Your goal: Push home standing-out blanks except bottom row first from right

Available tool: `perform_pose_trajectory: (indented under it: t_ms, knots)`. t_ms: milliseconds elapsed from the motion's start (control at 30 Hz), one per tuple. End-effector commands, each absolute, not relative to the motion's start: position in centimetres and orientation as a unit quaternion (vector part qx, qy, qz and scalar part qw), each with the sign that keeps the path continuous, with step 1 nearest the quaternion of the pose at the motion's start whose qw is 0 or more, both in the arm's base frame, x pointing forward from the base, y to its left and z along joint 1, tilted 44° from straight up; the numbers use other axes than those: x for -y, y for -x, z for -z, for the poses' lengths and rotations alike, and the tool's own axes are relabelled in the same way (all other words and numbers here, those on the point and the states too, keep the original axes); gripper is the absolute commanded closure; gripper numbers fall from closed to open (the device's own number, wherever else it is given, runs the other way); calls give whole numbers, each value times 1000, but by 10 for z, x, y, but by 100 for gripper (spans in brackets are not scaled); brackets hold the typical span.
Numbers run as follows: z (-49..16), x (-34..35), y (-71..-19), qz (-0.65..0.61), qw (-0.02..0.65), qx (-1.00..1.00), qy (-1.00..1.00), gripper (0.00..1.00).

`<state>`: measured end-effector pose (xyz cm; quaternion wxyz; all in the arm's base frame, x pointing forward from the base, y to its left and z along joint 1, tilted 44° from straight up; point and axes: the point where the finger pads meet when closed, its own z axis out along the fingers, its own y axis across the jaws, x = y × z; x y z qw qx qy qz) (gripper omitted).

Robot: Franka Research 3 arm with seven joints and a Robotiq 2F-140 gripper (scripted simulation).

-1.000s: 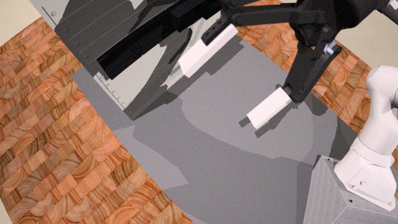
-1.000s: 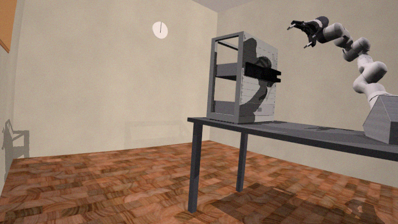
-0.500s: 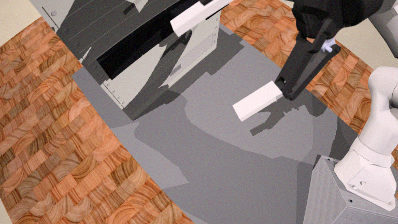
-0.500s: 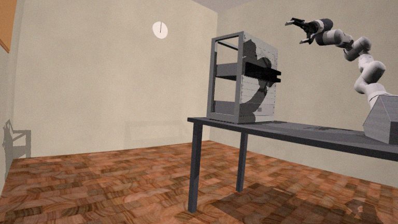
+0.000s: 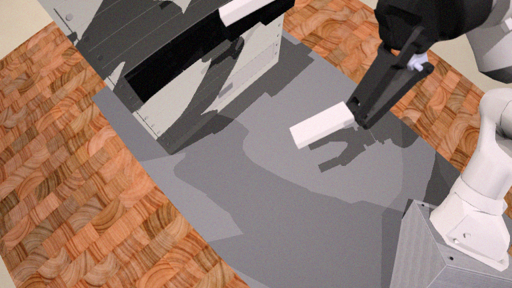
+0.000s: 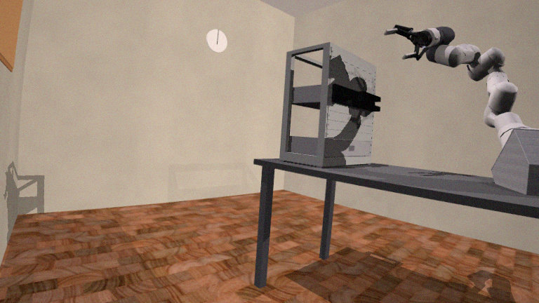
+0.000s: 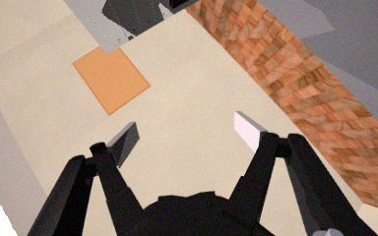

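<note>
The grey rack (image 6: 328, 105) stands on the dark table (image 6: 401, 182). The black storage chassis (image 6: 354, 97) sits at mid height in its front. In the overhead view the chassis front (image 5: 196, 45) is a dark strip in shadow, stepped at its right end; I cannot tell the single blanks apart. My gripper (image 6: 394, 45) is open and empty. It hangs in the air to the right of the rack, about level with its top and apart from it. In the overhead view the gripper (image 5: 260, 75) has its white finger pads spread wide. In the wrist view the gripper (image 7: 186, 135) faces the wall, with only a corner of the rack (image 7: 133, 15) at the top edge.
The arm's grey pedestal (image 6: 514, 160) stands at the table's right end. An orange panel (image 7: 110, 79) hangs on the wall. A round clock (image 6: 216, 40) hangs on the far wall. The floor (image 6: 158, 252) is wood-patterned.
</note>
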<state>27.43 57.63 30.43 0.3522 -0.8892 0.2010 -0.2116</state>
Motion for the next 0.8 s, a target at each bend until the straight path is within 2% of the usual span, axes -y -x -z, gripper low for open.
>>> perform_pose_trajectory:
  t_ms: [0,767]
  knots:
    - [-308,-578,-275,223,401,-257,851,0]
    - [-309,-562,-297,269,437,-272,814,0]
